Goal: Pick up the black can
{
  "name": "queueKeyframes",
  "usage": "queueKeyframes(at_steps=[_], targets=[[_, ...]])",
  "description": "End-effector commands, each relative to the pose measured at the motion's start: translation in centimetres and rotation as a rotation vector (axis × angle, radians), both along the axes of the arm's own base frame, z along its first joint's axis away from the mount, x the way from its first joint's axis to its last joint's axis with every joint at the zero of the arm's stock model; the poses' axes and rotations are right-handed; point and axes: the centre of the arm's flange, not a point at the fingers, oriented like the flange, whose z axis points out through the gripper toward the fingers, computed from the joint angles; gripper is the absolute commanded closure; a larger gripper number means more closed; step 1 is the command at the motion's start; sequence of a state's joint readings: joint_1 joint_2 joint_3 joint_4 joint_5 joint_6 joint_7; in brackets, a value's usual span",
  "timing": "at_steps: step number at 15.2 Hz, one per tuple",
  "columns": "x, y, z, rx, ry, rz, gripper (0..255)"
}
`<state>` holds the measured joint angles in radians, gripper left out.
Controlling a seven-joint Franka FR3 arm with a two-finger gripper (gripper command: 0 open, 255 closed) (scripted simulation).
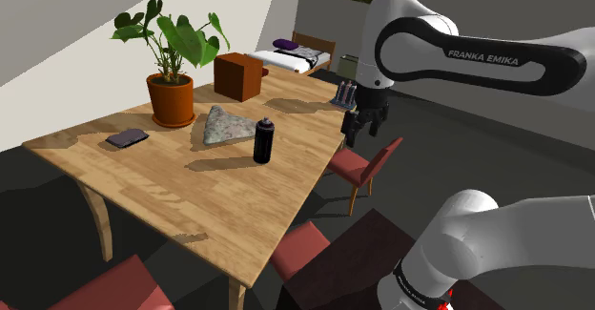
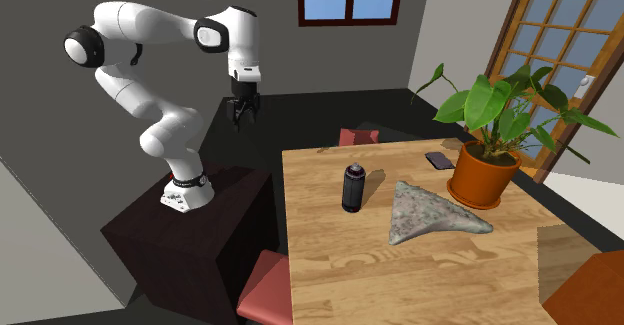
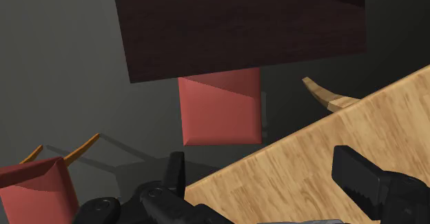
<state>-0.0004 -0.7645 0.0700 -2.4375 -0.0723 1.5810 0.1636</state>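
Table: can, plant, stone, box, phone

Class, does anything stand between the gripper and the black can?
Nothing visible does. The gripper hangs beside the wooden table; only its bare top separates it from the black can. The grey wedge-shaped slab lies beyond the can.

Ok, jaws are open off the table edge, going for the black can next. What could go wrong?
The black can stands upright and narrow; a glancing touch from one jaw could tip it.
The grey wedge-shaped slab lies close beside it, so an open jaw may snag there.
The jaws hang beyond the table edge above a red chair; coming in low could clip that edge.
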Motion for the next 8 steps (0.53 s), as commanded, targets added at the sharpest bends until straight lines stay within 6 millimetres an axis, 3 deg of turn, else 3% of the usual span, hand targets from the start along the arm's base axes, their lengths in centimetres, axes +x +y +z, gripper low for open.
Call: queueKeyframes(at_steps=[1, 8], targets=[[0.0, 0.0, 0.0, 0.000, 0.000, 0.000, 0], [7.1, -2.6, -3.0, 0.044, -0.067, 0.184, 0]])
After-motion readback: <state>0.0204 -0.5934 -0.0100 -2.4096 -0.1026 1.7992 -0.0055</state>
